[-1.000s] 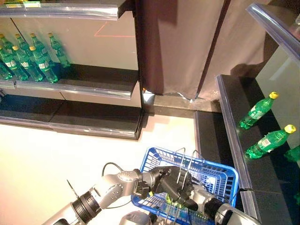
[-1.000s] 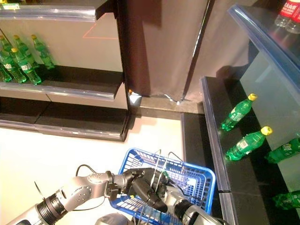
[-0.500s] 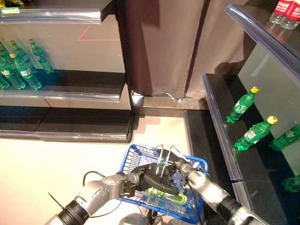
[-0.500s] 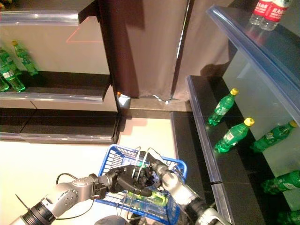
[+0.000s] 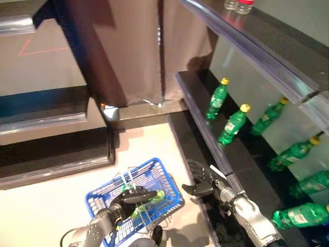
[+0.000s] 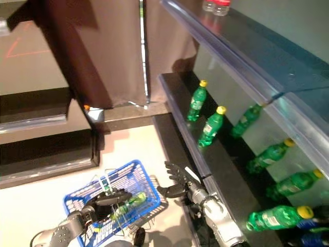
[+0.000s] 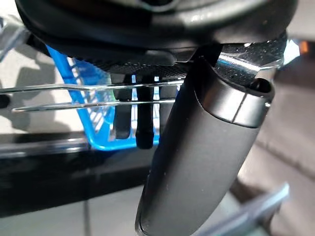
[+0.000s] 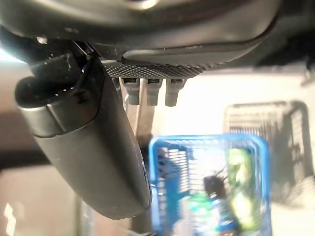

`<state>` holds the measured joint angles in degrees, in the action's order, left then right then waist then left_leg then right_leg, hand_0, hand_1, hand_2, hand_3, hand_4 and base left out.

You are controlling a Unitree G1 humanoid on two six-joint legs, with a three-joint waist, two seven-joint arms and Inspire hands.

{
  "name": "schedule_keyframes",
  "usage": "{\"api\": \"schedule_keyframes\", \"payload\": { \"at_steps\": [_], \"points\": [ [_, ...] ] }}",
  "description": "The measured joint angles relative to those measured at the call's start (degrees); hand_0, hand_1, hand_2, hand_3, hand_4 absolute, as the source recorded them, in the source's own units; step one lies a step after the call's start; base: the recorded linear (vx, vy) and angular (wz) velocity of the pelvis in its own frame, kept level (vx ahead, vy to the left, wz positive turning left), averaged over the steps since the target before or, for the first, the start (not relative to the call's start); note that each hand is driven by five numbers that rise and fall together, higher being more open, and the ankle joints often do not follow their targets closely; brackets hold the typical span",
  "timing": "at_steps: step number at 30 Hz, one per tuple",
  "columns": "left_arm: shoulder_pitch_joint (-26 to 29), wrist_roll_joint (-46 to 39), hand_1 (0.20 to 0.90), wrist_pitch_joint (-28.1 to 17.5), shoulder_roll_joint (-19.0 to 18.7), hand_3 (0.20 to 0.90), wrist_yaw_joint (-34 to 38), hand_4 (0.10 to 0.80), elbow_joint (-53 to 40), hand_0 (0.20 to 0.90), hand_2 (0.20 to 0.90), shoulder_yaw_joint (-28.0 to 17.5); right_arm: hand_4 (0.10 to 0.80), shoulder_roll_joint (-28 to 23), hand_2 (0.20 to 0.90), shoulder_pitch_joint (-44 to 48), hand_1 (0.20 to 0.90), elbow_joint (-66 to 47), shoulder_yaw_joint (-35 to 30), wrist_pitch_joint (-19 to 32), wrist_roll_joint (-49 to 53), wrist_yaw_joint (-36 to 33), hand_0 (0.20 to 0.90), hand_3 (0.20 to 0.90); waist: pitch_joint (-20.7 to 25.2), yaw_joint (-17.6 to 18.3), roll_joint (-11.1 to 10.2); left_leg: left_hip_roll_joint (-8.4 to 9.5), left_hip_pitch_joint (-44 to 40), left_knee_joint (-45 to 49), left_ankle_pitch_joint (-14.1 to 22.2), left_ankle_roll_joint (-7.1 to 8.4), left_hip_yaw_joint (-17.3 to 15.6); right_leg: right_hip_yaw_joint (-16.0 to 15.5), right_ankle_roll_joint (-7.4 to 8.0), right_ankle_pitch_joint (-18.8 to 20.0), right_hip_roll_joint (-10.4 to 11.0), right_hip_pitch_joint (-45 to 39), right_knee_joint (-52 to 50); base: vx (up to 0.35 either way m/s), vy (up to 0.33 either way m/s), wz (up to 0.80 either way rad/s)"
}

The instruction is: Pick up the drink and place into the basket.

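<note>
The blue basket (image 5: 103, 191) hangs low in front, held off the floor by its thin wire handles (image 7: 98, 96). My left hand (image 5: 134, 196) is shut on those handles. A green drink bottle (image 5: 150, 197) lies inside the basket; it also shows in the right wrist view (image 8: 241, 182). My right hand (image 5: 200, 182) is open and empty, just right of the basket, close to the front edge of the right-hand shelf.
A dark shelf (image 5: 205, 139) runs along the right with green bottles with yellow caps (image 5: 234, 123). An upper shelf (image 5: 247, 46) overhangs it. A brown curtain (image 5: 128, 46) hangs behind. Low dark shelving (image 5: 51, 149) stands at the left across pale floor.
My right hand has come out of the basket, moved right and opened; the green bottle stays in the basket. The camera has swung to the right.
</note>
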<state>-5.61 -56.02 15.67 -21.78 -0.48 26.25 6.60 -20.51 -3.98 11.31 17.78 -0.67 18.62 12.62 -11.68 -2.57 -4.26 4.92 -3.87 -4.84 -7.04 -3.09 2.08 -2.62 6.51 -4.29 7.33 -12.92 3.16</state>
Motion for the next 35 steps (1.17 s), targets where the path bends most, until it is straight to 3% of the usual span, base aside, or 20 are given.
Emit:
{"api": "schedule_keyframes", "payload": {
  "at_steps": [3, 15, 26, 35],
  "points": [
    [-1.1, -2.2, 0.3, -3.2, 1.5, 0.2, 0.0, 0.1, 2.5, 0.3, 0.3, -1.7, 0.8, 1.4, 0.9, -1.1, 0.9, 2.3, -0.2, 0.0, 2.6, 2.2, 0.9, 0.9, 0.0, 2.4, -0.1, -0.56, 0.0, 0.0, 0.1, 0.2, -1.2, 0.7, -0.22, 0.9, -0.2, 0.0, 1.0, -0.049, -0.054, -0.24],
    [-3.9, -8.8, 0.3, -11.0, 8.6, 0.2, 0.0, 0.1, 8.1, 0.3, 0.3, -7.7, 0.8, 4.5, 0.9, -2.2, 0.9, 17.3, -4.0, -0.1, 3.4, 5.2, 0.9, 0.9, 0.1, 4.6, -0.1, -3.41, -1.3, -0.1, 1.2, 1.68, -6.3, 6.5, -1.82, 2.4, -2.2, 1.2, 2.0, -0.025, -0.039, -0.26],
    [-3.1, -15.0, 0.3, -15.4, 9.8, 0.2, -1.5, 0.1, 16.3, 0.3, 0.3, -10.0, 0.8, 6.1, 0.9, 1.1, 0.9, 46.9, -10.2, 0.6, 4.1, 4.4, 0.9, 0.9, 0.6, 4.5, 0.1, -4.74, -3.0, -0.2, 2.0, 2.29, -9.0, 7.8, -2.54, 2.6, -3.2, 0.9, 2.0, 0.013, -0.008, -0.14],
    [-3.1, -18.7, 0.3, -16.4, 9.9, 0.2, -2.9, 0.1, 20.3, 0.3, 0.3, -14.2, 0.8, 7.1, 0.9, 1.5, 0.9, 55.3, -16.1, -2.5, 6.7, 4.4, 0.9, 0.9, 1.5, 4.3, 1.0, -4.84, -3.1, -0.4, 2.4, 2.67, -9.0, 7.9, -2.71, 2.7, -3.2, 0.9, 2.0, 0.003, 0.0, 0.0]
  ]
}}
